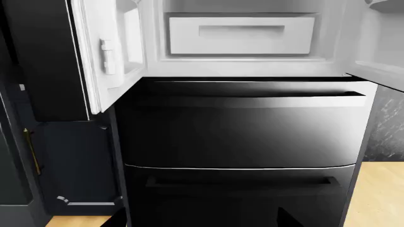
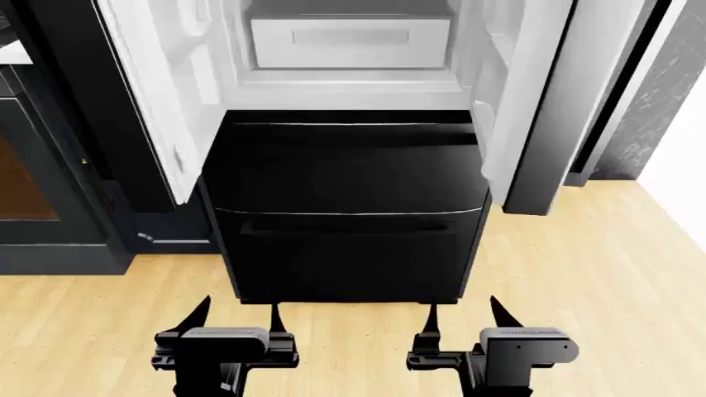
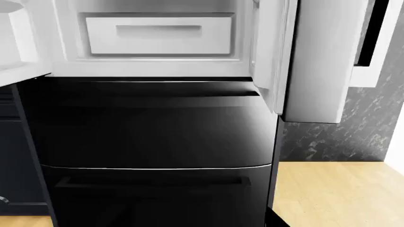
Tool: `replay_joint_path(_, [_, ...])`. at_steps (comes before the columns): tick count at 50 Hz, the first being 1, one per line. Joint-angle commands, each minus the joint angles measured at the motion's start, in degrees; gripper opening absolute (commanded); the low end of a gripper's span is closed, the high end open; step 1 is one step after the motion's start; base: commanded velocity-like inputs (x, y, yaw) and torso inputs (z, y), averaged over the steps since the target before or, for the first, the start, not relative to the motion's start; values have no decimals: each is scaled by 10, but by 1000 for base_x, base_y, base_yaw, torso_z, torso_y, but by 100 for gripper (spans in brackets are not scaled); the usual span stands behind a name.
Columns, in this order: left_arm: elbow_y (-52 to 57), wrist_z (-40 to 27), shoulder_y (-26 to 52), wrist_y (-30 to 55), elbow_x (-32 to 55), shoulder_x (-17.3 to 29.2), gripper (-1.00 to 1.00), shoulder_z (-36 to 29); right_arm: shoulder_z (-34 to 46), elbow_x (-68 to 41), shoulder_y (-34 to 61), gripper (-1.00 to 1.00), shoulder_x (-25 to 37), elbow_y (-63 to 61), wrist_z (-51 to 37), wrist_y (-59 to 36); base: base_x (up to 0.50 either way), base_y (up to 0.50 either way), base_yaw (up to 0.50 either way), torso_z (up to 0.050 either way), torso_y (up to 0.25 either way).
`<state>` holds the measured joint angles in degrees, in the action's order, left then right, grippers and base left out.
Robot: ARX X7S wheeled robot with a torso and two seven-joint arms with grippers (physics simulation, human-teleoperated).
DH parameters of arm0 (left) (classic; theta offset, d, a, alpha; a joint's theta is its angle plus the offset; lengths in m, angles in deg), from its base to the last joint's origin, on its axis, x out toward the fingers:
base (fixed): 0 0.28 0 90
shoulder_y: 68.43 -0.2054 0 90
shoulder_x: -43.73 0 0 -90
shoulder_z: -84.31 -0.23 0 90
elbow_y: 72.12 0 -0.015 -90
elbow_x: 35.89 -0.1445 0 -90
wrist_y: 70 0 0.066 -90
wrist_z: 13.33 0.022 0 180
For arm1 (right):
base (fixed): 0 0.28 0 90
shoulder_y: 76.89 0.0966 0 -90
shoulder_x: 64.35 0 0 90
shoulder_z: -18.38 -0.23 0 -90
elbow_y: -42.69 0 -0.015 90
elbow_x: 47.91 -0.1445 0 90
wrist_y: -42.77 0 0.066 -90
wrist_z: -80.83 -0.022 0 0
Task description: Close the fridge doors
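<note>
Both fridge doors stand wide open, white moulded linings facing inward. The left door (image 2: 155,91) swings out on the left and the right door (image 2: 518,91) on the right. The left wrist view shows the left door (image 1: 107,52) and an edge of the right door (image 1: 379,42). In the right wrist view the right door (image 3: 277,52) is close by. My left gripper (image 2: 237,318) and right gripper (image 2: 464,318) hover low in front of the fridge, both open and empty, well short of either door.
Two black freezer drawers (image 2: 347,207) fill the fridge's lower half, directly ahead of both grippers. A white inner drawer (image 2: 350,41) sits inside above them. A dark cabinet (image 2: 55,182) with a brass handle (image 1: 31,151) stands left. Dark marbled wall (image 2: 662,91) on the right; wood floor (image 2: 596,273).
</note>
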<state>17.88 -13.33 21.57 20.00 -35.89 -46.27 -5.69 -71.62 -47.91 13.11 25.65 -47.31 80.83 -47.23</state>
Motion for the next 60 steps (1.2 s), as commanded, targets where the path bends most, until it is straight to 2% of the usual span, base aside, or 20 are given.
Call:
replay_joint_path(1, [0,-11,0,0,9,9,100,-10,11,-11,0,100,9,-1,-10,0,0,0,0,0,0])
replay_joint_path(22, [-2,-48,3,2,32,36,100,-43,41,-39,0,100,36,0,-42,5,0,-6,0,0,0])
replay_joint_path(60, [-3,-76,6,4,55,61,100,-73,69,-66,6,100,60,14,-68,20,0,-221,0,0,0])
